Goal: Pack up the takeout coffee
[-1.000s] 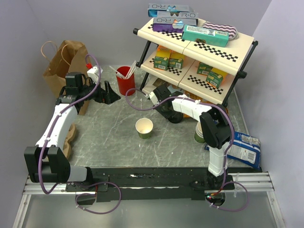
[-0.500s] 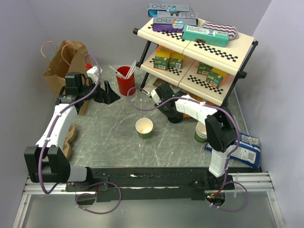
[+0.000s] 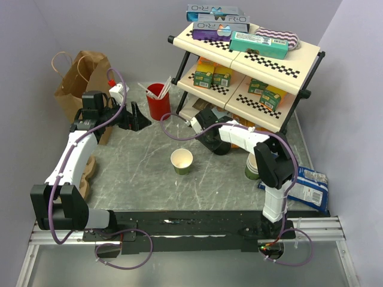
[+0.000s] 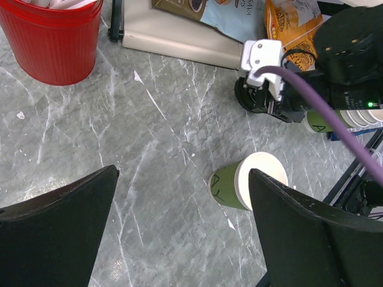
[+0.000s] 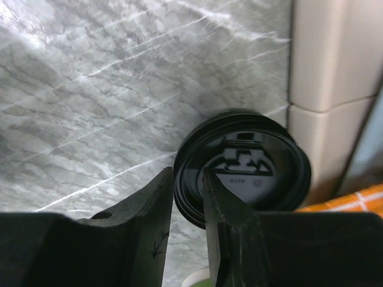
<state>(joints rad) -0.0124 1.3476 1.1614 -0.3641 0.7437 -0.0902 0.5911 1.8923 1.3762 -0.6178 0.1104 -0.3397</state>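
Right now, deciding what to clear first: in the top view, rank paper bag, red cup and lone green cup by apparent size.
1. paper bag
2. red cup
3. lone green cup, clearly smaller.

Reaches under the rack [image 3: 242, 60] with right claw [image 3: 209, 139]; holds left claw [image 3: 136, 118] spread wide beside red cup [image 3: 157, 103].

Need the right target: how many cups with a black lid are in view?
0: only loose black lids, on the table beside the shelf, at the right gripper. More may hide under the shelf.
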